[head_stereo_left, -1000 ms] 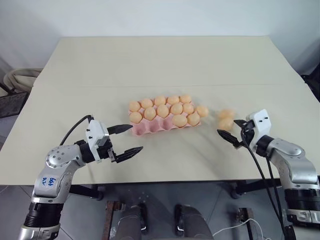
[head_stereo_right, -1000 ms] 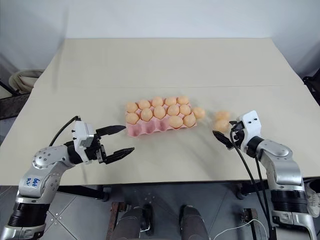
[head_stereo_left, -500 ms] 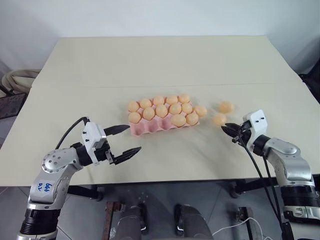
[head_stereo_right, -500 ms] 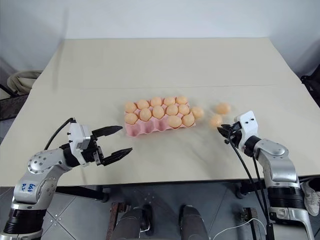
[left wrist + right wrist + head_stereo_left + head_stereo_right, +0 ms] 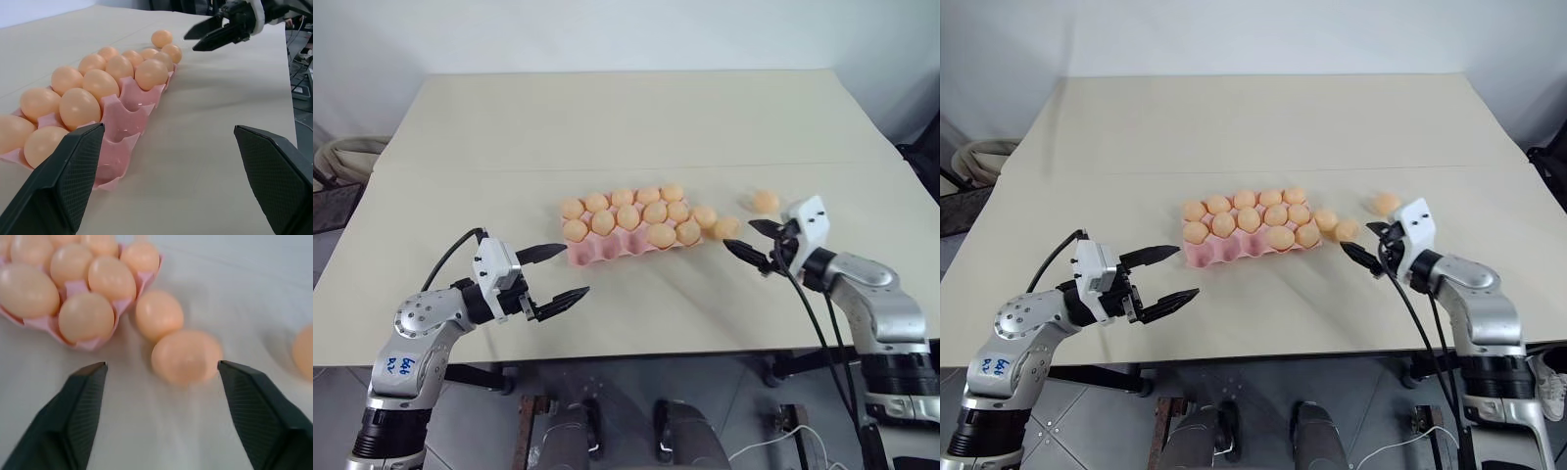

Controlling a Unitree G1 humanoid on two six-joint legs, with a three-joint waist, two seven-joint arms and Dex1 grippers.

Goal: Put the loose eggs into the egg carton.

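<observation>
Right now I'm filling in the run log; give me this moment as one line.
left gripper: open, empty | right gripper: open, empty, facing loose eggs | egg carton: three cups empty

Right claw (image 5: 743, 242) gapes beside a loose egg (image 5: 726, 227).
</observation>
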